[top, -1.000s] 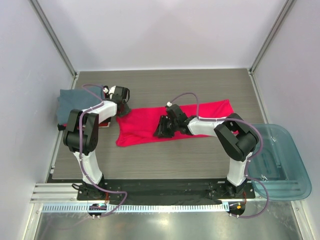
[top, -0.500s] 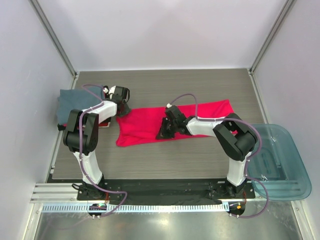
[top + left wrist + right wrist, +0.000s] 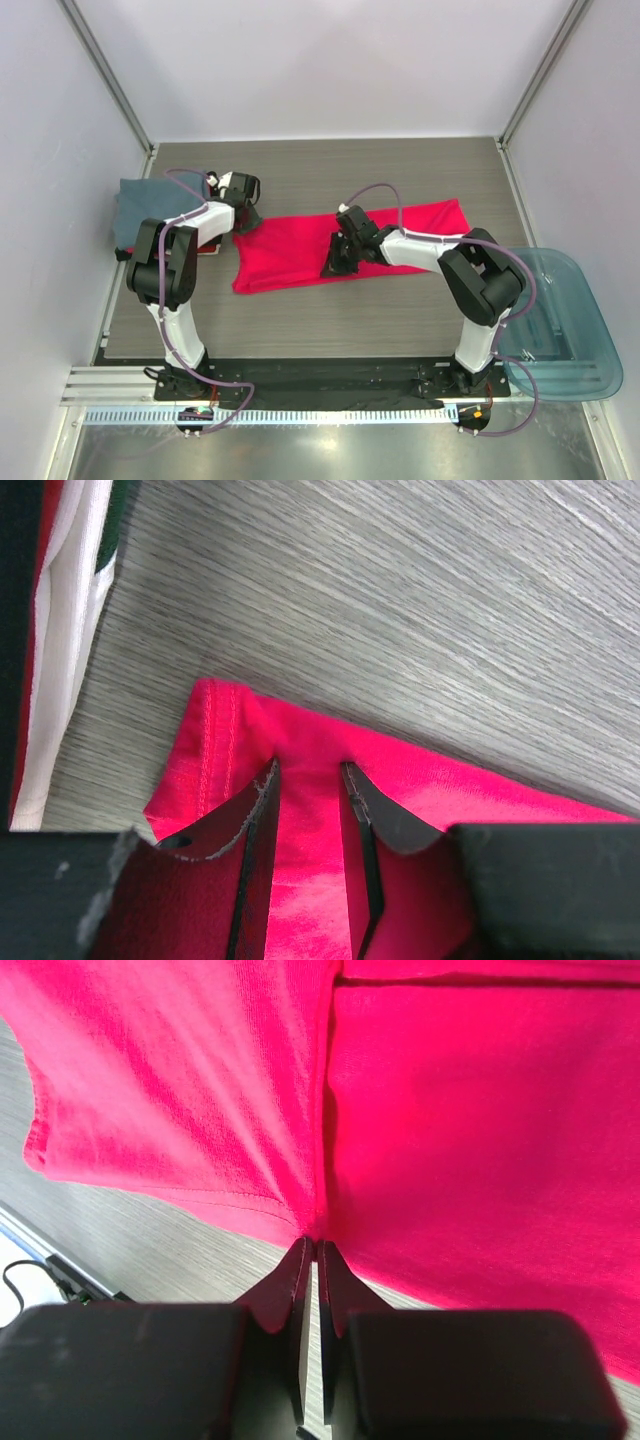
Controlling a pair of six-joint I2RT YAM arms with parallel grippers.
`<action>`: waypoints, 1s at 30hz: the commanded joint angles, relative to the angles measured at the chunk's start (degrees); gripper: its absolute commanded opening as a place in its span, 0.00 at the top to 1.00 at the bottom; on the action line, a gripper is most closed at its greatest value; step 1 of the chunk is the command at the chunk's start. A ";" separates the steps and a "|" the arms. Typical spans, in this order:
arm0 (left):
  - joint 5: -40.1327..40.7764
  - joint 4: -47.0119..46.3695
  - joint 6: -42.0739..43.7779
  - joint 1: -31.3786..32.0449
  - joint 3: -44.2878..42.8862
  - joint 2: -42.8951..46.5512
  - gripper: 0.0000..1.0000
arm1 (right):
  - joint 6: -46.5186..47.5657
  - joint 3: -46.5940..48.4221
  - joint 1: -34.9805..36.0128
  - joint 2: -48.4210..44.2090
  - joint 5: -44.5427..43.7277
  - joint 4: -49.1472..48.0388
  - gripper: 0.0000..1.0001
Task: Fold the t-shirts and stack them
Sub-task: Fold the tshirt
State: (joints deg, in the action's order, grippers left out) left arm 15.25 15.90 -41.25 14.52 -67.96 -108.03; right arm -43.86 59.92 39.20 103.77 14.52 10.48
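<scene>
Red-pink t-shirt (image 3: 285, 262) spread flat on bench (image 3: 400, 320) centre | right end effector (image 3: 311, 1248) closed, pinching near hem, likely for fold lift | left end effector (image 3: 308, 780) narrowly apart over far-left corner, grip indeterminate | blue-grey t-shirt (image 3: 140, 205) far left, probable stack site
</scene>
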 commanded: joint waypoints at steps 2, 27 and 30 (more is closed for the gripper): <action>1.37 -0.78 1.18 0.15 0.46 2.65 0.69 | 1.14 2.31 -0.61 -0.85 3.05 1.74 0.89; -0.91 1.92 -3.47 4.99 16.53 30.84 0.50 | 6.59 0.37 -1.06 -7.53 3.67 -0.37 0.57; -3.55 4.30 -4.27 5.52 22.77 37.87 0.51 | 7.29 0.46 -1.06 -7.70 3.14 -0.11 0.57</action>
State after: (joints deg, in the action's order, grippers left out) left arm 14.17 15.31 -43.05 19.57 -49.65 -74.26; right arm -39.03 60.10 37.89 98.96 18.92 10.90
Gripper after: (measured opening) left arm 0.494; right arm 0.430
